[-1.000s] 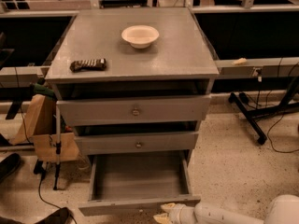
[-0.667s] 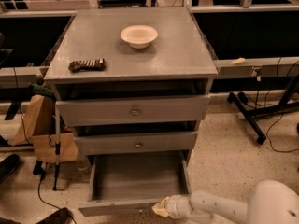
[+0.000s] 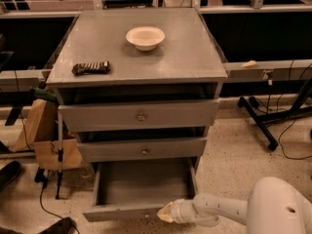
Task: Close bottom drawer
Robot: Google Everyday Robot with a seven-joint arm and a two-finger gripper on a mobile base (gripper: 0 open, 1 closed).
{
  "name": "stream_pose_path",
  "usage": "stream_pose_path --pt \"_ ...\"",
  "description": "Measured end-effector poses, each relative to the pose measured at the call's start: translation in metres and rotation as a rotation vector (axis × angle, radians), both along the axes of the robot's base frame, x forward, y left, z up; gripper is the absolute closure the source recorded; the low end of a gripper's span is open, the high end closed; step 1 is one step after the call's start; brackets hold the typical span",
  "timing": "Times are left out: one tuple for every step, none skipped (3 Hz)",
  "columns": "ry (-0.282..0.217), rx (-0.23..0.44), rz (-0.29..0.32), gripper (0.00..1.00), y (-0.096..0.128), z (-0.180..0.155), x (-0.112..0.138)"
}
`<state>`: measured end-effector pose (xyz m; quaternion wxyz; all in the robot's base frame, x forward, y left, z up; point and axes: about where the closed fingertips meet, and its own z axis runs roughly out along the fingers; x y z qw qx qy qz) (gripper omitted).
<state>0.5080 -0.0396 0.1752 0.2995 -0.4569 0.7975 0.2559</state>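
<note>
- Camera view: bottom drawer (image 3: 144, 186) stands pulled well out at the foot of the bench (image 3: 170, 67)
- Tool (image 3: 165, 212) is at the drawer's front edge, right of its middle, touching or just beside it; clenched or released, I cannot tell
- Over the last second the tool has crept left along that front
- Drawer looks slightly further into the bench than before, so the push seems barely begun
- Next move, I judge: press the front straight toward the bench; pushing off-centre could skew it
</note>
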Motion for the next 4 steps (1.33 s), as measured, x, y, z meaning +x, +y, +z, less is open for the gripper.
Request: stream_pose_path --pt "0.000 0.000 0.000 0.81 0.000 0.000 -0.003" --pt "-0.001 -0.024 0.020 0.58 0.004 0.000 0.001" --pt "-0.011 -0.066 0.007 0.35 -0.005 0.005 0.014" --pt "-0.011 -0.066 0.007 0.11 -0.005 0.005 0.011"
